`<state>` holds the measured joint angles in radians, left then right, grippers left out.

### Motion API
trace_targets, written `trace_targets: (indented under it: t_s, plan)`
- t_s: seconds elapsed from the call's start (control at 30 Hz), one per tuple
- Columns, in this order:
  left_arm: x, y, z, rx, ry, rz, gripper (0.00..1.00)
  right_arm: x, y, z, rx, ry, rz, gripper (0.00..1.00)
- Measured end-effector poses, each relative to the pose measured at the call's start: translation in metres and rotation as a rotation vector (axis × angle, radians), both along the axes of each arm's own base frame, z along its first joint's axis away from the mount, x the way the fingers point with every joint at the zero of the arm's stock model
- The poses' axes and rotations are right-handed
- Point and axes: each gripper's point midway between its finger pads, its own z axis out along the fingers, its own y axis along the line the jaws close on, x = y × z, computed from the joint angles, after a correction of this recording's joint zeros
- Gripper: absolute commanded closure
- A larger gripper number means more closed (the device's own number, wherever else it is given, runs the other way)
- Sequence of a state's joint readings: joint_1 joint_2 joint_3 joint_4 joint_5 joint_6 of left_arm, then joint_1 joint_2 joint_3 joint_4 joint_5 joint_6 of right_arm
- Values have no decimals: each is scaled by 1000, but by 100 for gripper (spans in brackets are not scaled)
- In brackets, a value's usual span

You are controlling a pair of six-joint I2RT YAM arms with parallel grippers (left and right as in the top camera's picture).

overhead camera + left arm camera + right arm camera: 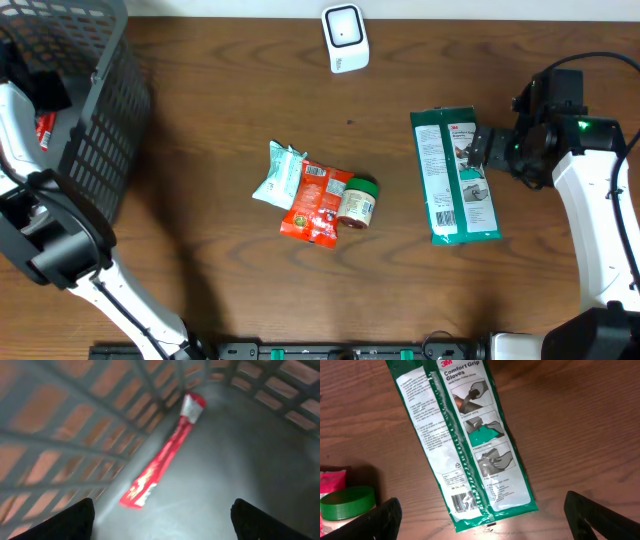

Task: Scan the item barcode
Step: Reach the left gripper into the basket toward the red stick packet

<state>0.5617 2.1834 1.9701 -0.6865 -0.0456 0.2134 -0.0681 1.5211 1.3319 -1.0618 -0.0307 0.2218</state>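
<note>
A green and white glove pack (455,175) lies flat on the table at the right. In the right wrist view the pack (465,435) shows its printed barcode (465,501) near its lower end. My right gripper (490,525) hovers open over the pack, one finger on each side, holding nothing. The white scanner (345,38) stands at the far middle edge. My left gripper (162,525) is open inside the grey basket (100,120), above a long red packet (165,455) lying on the basket floor.
At the table's centre lie a teal packet (277,175), a red snack bag (315,205) and a small jar with a green lid (358,202). The jar (347,502) also shows left of my right gripper. The basket's mesh walls (75,425) close in around my left gripper.
</note>
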Motion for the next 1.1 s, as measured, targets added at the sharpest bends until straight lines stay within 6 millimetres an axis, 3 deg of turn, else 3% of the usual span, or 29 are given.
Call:
trace_targets:
  t_s: [0.13,0.53,0.83,1.1]
  plan:
    - [9,3,-14,-40,-29,-54,12,0,0,0,0,0,0,1]
    - [8,14,-61,-136,-33,-139,5,0,0,0,0,0,0,1]
    - [18,12,-65,-166,-87,-186,4,0,0,0,0,0,0,1]
    - [14,8,-98,-214,-38,-194,17,0,0,0,0,0,0,1]
